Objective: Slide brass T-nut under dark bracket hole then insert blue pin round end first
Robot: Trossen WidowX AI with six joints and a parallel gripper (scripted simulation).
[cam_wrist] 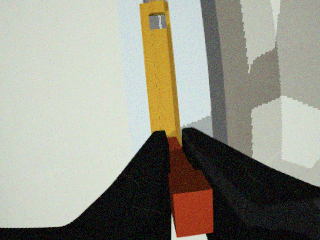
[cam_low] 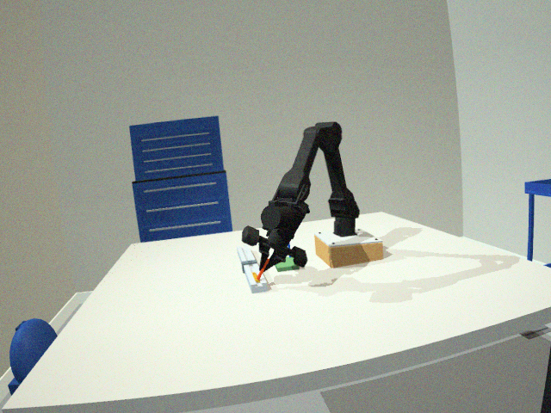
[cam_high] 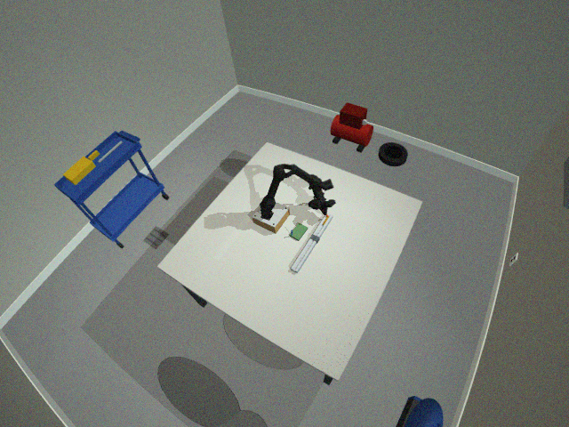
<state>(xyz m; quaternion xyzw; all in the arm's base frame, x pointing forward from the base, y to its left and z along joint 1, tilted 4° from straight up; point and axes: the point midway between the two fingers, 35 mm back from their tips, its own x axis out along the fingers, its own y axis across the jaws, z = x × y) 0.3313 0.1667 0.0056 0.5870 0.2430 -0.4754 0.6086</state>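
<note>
The gripper (cam_high: pixel 326 213) (cam_low: pixel 265 265) (cam_wrist: pixel 174 134) is shut on the orange handle (cam_wrist: pixel 192 212) of the T-nut, low over one end of the aluminum rail (cam_high: pixel 303 258) (cam_low: pixel 258 287) (cam_wrist: pixel 192 75). The brass T-nut (cam_high: pixel 325 220) (cam_low: pixel 256 276) (cam_wrist: pixel 161 80) lines up with the rail's length at its slot. Its top face and one side show in the wrist view; whether it sits under the lips cannot be told. The handle leans in the exterior view. The dark bracket (cam_high: pixel 315 237) crosses the rail farther along. The blue pin (cam_high: pixel 291 232) (cam_low: pixel 288 245) is at the green tray (cam_high: pixel 300 230) (cam_low: pixel 286 265).
The arm's base stands on a wooden block (cam_high: pixel 276 226) (cam_low: pixel 355 255) with a white top plate. The green tray lies between this block and the rail. All stand on the white table (cam_high: pixel 358 276) (cam_low: pixel 222 347). A blue cart (cam_high: pixel 128 197) and a red compressor (cam_high: pixel 351 131) stand off the table.
</note>
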